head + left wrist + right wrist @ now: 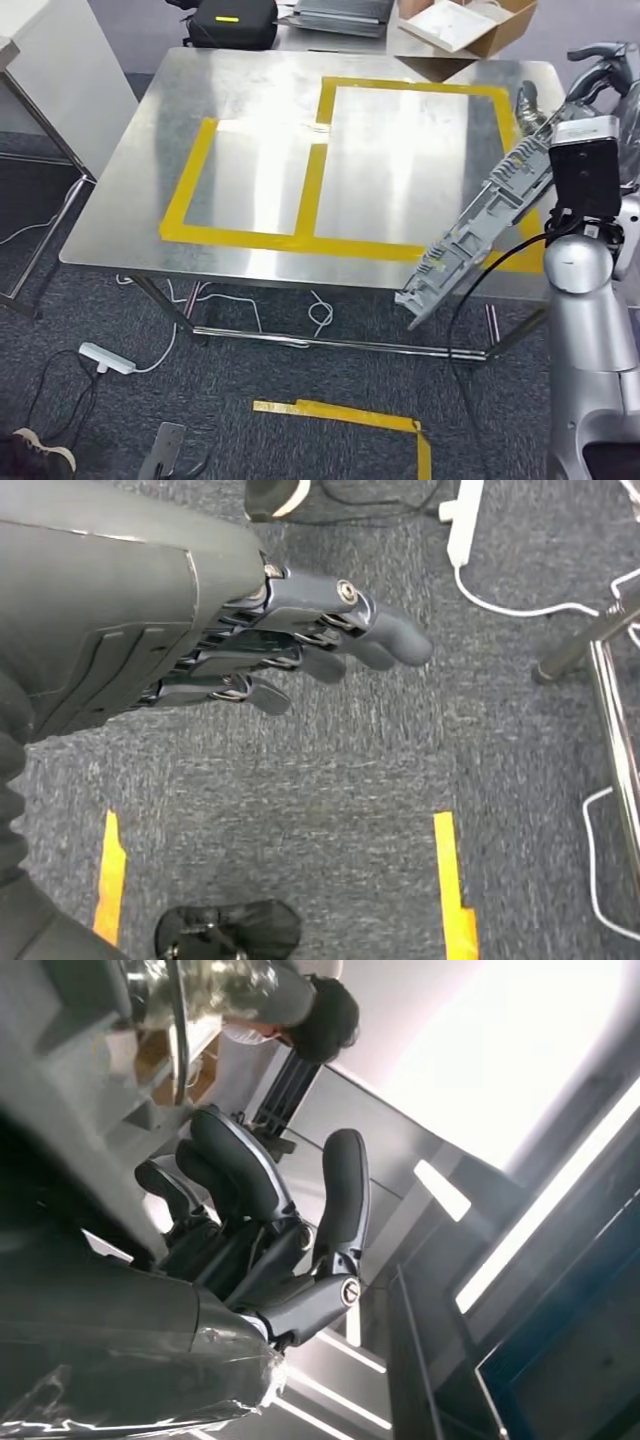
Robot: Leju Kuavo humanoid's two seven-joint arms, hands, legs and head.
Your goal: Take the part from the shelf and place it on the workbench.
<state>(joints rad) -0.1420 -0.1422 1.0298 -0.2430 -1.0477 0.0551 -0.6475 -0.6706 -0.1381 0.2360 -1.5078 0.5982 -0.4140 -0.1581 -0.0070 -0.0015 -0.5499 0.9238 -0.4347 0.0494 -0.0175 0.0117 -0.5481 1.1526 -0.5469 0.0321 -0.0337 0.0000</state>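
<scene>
- One long grey part (483,225) is slanting over the workbench's (249,100) right front edge, its lower end hanging past the edge.
- Right hand (249,1220) is curling its fingers around the part.
- Left hand (302,645) is hanging above the carpet (340,810), fingers straight, holding nothing.

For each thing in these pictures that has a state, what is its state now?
Grey part: held up by the right hand, tilted, one end hanging past the workbench edge.
Right hand: fingers curled around the part.
Left hand: holds nothing, fingers straight, hanging over the carpet.
Workbench: bare metal, marked with yellow tape.
Cardboard box: open.
</scene>
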